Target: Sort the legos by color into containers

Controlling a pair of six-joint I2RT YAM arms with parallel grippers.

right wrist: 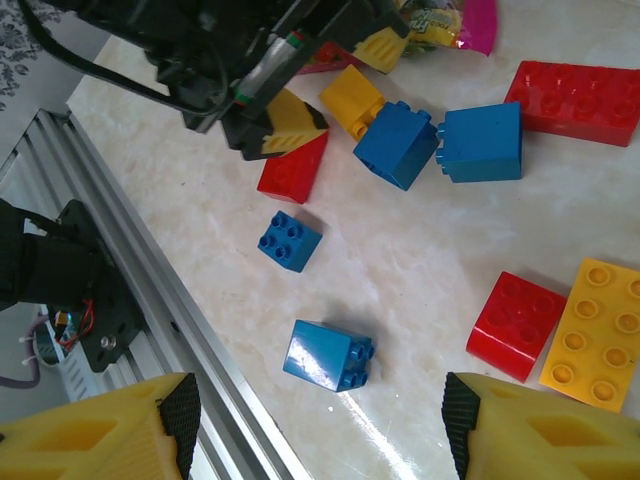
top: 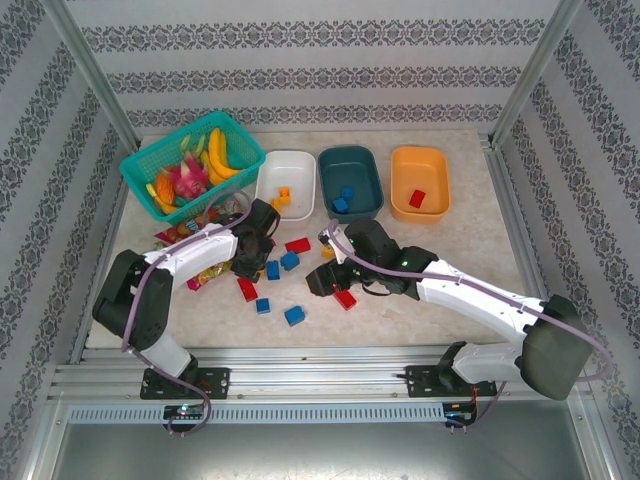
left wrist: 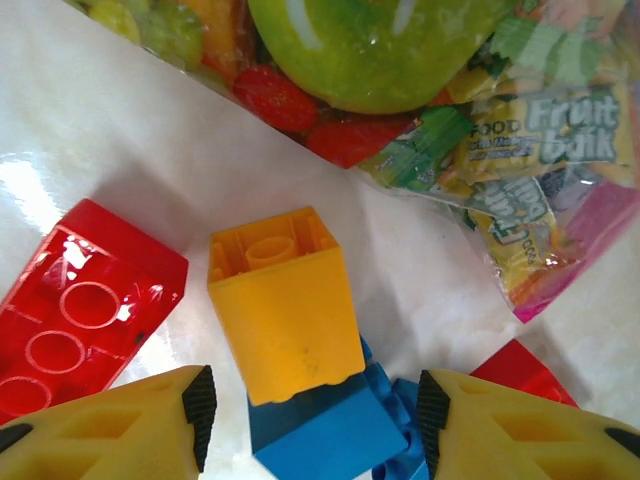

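My left gripper is open and low over the table, straddling an orange-yellow lego that lies on its side against a blue lego. A red lego lies to its left. My right gripper is open above a blue lego, which sits apart from both fingers. Loose red and blue legos lie scattered between the left gripper and the right gripper. At the back stand the white tub, holding orange pieces, the teal tub, holding blue ones, and the orange tub, holding a red one.
A teal mesh basket of toy fruit stands at the back left. A colourful candy bag lies just beyond the left gripper. The metal rail of the near table edge runs close to the right gripper.
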